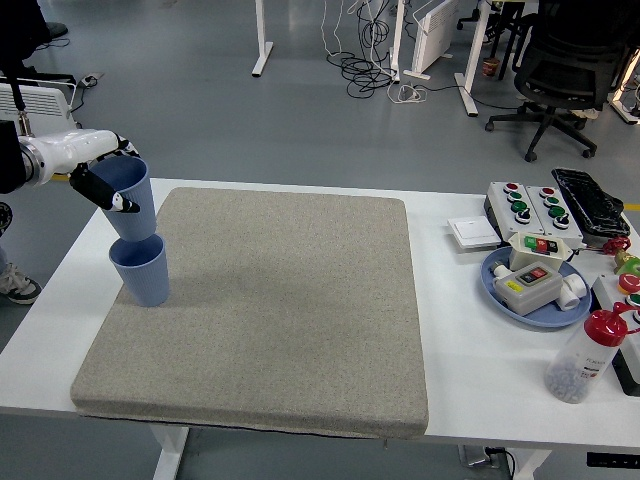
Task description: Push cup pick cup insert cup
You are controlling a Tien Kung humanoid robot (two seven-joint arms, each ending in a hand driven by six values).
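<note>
A blue cup (140,270) stands upright on the grey mat (270,300) near its left edge. My left hand (100,180) comes in from the left, shut on a second blue cup (128,200). It holds this cup upright right above the standing cup, with its base at or just inside the lower cup's rim. I cannot tell how deep it sits. My right hand is out of view.
A blue plate (540,310) with white bottles sits at the right. A box with coloured buttons (530,205), a white switch (473,232) and a red-capped bottle (588,355) are nearby. Office chairs and desk legs stand beyond the table.
</note>
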